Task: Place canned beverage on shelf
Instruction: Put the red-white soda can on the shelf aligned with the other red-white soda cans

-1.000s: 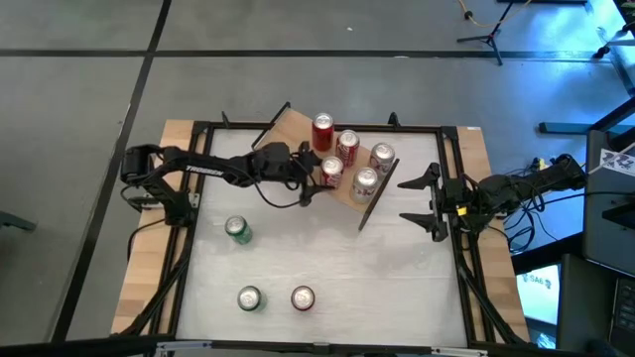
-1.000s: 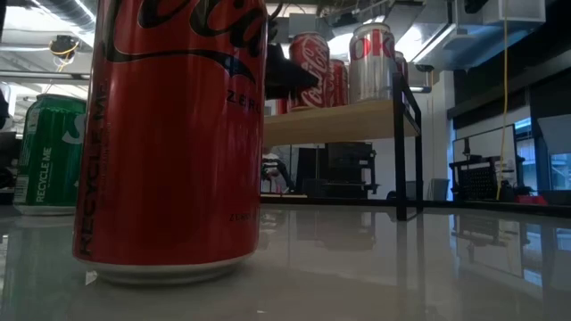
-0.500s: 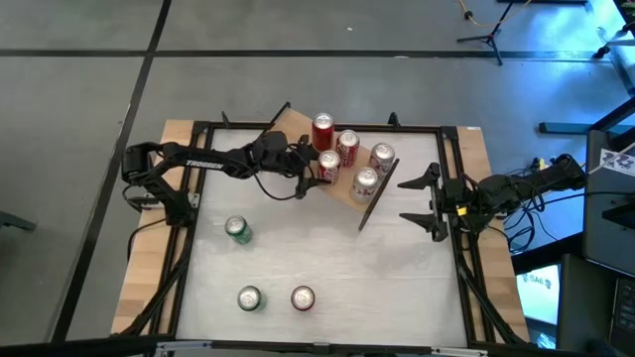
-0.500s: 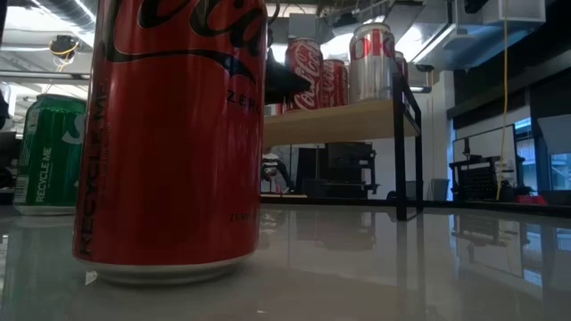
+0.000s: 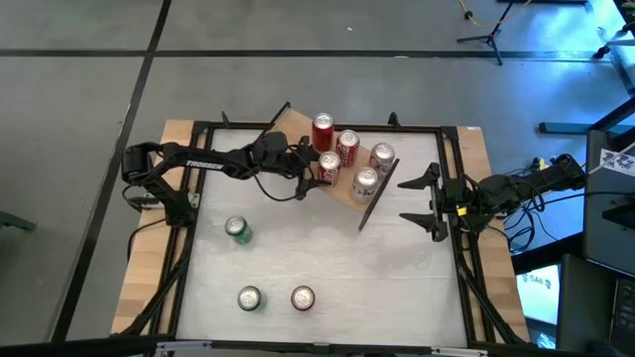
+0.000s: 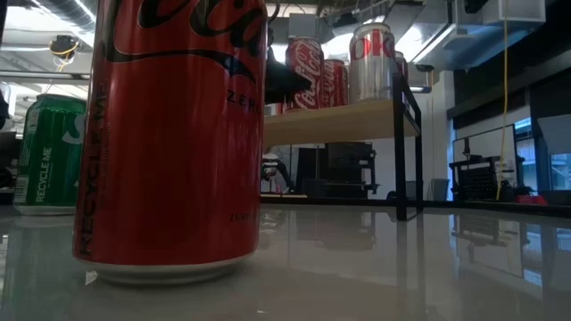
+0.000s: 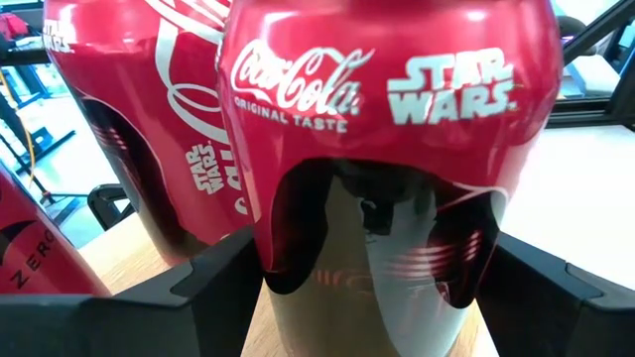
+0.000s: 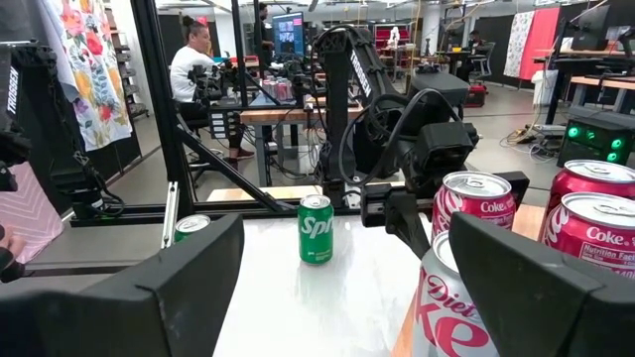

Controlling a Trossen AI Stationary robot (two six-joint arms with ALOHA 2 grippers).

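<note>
Gripping a red aluminium Coca-Cola can (image 5: 329, 167) with Star Wars print, my left hand (image 5: 316, 169) has a finger on each side of it, and the can stands on the low light-wood shelf with thin black legs (image 5: 349, 188) at the shelf's nine-o'clock end. In the left wrist view that can (image 7: 387, 159) fills the middle between my two dark fingers (image 7: 198, 297), its base on the wooden board. Four more cans share the shelf: a red one (image 5: 322, 129) at twelve o'clock from the held can, a second red one (image 5: 346, 145) at about one o'clock, and two silver Diet Coke cans (image 5: 382, 157) (image 5: 365, 180) toward three o'clock. The shelf sits at the twelve-o'clock side of the white desk (image 5: 327, 258). Out on the desk, a green Sprite can (image 5: 236, 229) stands at about seven o'clock from the shelf, and nearer the six-o'clock edge stand another green can (image 5: 248, 297) and a red Coke Zero can (image 5: 302, 297) side by side. My right hand (image 5: 422, 203) waits at the desk's three-o'clock edge, fingers spread wide and holding nothing.
</note>
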